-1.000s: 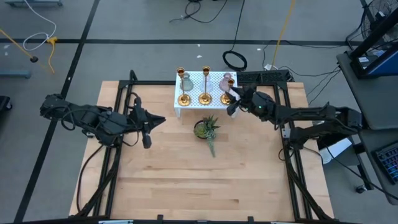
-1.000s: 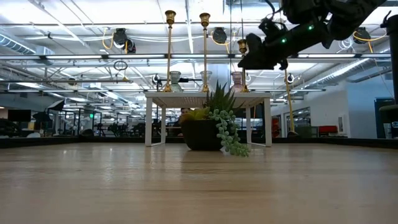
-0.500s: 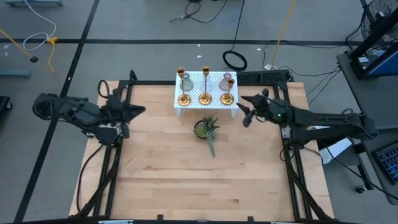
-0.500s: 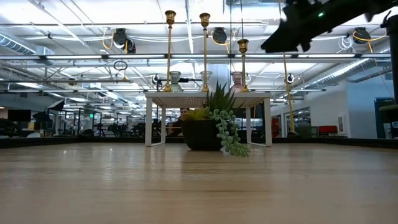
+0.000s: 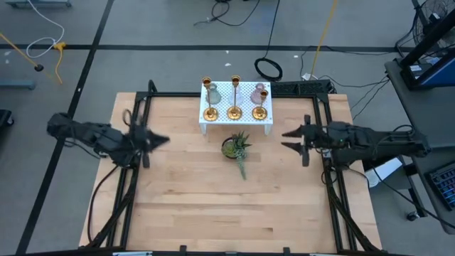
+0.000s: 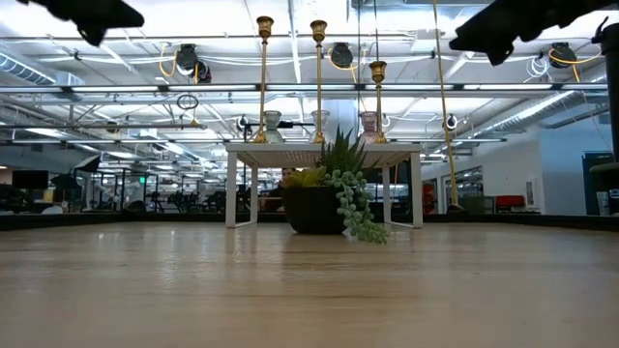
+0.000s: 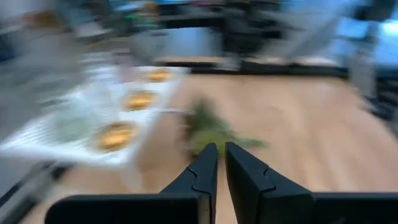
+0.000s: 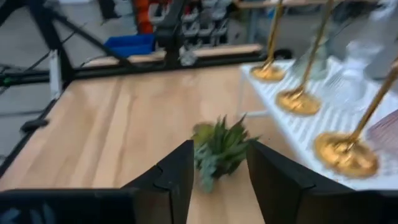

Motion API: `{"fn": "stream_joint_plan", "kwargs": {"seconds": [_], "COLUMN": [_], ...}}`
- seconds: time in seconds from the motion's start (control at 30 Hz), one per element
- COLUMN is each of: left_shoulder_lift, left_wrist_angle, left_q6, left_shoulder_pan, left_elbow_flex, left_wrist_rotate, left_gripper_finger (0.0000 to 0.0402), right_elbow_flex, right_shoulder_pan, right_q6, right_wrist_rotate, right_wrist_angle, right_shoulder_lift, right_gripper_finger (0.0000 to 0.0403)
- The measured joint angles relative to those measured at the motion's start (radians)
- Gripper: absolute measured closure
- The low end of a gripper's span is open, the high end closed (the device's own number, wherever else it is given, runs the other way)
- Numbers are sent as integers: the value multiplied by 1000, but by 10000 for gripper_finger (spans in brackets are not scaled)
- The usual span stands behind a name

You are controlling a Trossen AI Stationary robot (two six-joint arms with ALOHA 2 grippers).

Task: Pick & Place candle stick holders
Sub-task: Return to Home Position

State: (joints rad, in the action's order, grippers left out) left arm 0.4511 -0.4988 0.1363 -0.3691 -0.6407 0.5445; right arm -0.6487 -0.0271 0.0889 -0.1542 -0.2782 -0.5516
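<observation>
Candle stick holders [image 5: 234,112] stand upright in a row on the white shelf [image 5: 246,99], apart from both arms: right jaws, open and empty, lie nearer; left jaws are closed, empty.

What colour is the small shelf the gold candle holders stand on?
White; the shelf has a fine dotted pattern on top. The high view shows it best.

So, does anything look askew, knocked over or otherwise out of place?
Nothing stands out. The three candle stick holders stand upright in a row on the white shelf, the potted plant sits before it, and the left gripper and right gripper hang clear.
</observation>
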Motion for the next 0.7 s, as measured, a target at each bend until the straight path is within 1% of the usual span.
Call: {"fn": "stream_joint_plan", "kwargs": {"seconds": [0.1,0.13,0.17,0.2,0.27,0.37,0.47,0.53,0.6,0.7], "left_shoulder_lift": [-24,-30,-35,-40,-55,-82,-126,-162,-198,-239], "left_wrist_angle": [136,184,230,262,287,289,283,263,255,238], "left_q6": [-120,-137,-156,-177,-232,-266,-293,-315,-318,-321], "left_shoulder_pan": [0,-1,0,0,1,15,27,33,37,38], "left_elbow_flex": [122,155,182,204,233,240,240,240,240,241], "left_wrist_rotate": [-246,-305,-341,-357,-352,-319,-325,-346,-364,-385], "left_gripper_finger": [366,366,366,366,366,366,366,366,366,366], "right_elbow_flex": [0,0,0,0,0,0,19,60,123,224], "right_shoulder_pan": [-13,-16,-17,-19,-22,-21,-20,-21,-21,-21], "right_q6": [20,21,19,11,-20,-24,-25,-25,-22,-23], "right_wrist_rotate": [28,27,27,27,27,28,51,82,108,107], "right_wrist_angle": [-47,-56,-59,-57,-55,-49,-34,-13,56,157], "right_shoulder_lift": [12,16,19,23,33,56,92,131,173,236], "right_gripper_finger": [270,272,274,276,280,286,293,297,301,306]}}
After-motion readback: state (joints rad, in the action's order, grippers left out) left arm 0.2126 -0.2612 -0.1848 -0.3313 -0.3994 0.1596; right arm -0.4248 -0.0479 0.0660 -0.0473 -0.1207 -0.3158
